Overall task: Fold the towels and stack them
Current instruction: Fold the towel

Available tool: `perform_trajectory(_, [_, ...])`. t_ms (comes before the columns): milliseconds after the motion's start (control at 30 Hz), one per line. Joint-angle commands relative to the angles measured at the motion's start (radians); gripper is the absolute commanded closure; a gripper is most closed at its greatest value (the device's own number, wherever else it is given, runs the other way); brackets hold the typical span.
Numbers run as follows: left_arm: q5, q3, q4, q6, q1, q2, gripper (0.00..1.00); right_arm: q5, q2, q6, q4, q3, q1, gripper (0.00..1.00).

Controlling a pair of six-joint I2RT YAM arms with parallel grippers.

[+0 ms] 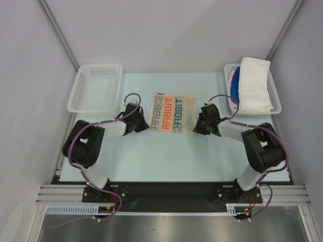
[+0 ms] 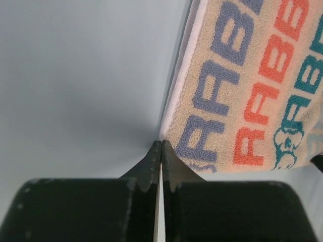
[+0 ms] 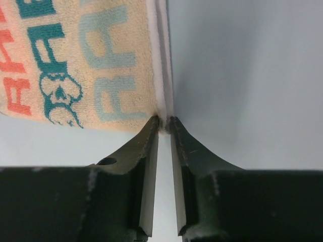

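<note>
Top external view: the lettered towel (image 1: 174,112) lies flat mid-table, with the left gripper (image 1: 145,124) and right gripper (image 1: 197,126) each pinched on a near corner, so I'd guess it folds toward the far side.

Towel (image 1: 173,112) at table (image 1: 166,156) centre

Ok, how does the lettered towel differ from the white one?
The lettered towel lies spread flat on the table; the white towel sits heaped in the right basket. The lettered towel is cream with coloured print; the white towel is plain. Both are cloth.
</note>
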Motion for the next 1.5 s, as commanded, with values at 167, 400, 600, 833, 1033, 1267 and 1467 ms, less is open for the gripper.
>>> perform_trajectory(167, [0.012, -0.006, -0.035, 0.033, -0.005, 0.013, 1.0, 0.018, -0.031, -0.029, -0.005, -0.058, -0.03, 0.87])
perform_trajectory(400, [0.021, -0.01, -0.051, 0.037, -0.008, -0.048, 1.0, 0.003, -0.103, -0.05, -0.034, -0.043, -0.038, 0.92])
perform_trajectory(600, [0.05, -0.011, -0.084, 0.044, -0.011, -0.073, 0.89, 0.0, -0.14, -0.069, -0.063, -0.038, -0.044, 0.94])
perform_trajectory(833, [0.102, -0.066, -0.063, 0.031, -0.02, -0.106, 0.59, -0.014, -0.138, -0.066, -0.049, -0.076, -0.042, 0.94])
perform_trajectory(1033, [0.137, -0.089, -0.037, 0.002, -0.035, -0.111, 0.57, -0.019, -0.124, -0.064, -0.04, -0.076, -0.042, 0.94])
perform_trajectory(1267, [0.153, -0.066, -0.008, -0.018, -0.048, -0.036, 0.66, -0.02, -0.121, -0.064, -0.041, -0.079, -0.042, 0.94])
perform_trajectory(1467, [0.128, -0.049, 0.02, -0.016, -0.049, -0.004, 0.8, -0.028, -0.124, -0.067, -0.032, -0.073, -0.042, 0.94])
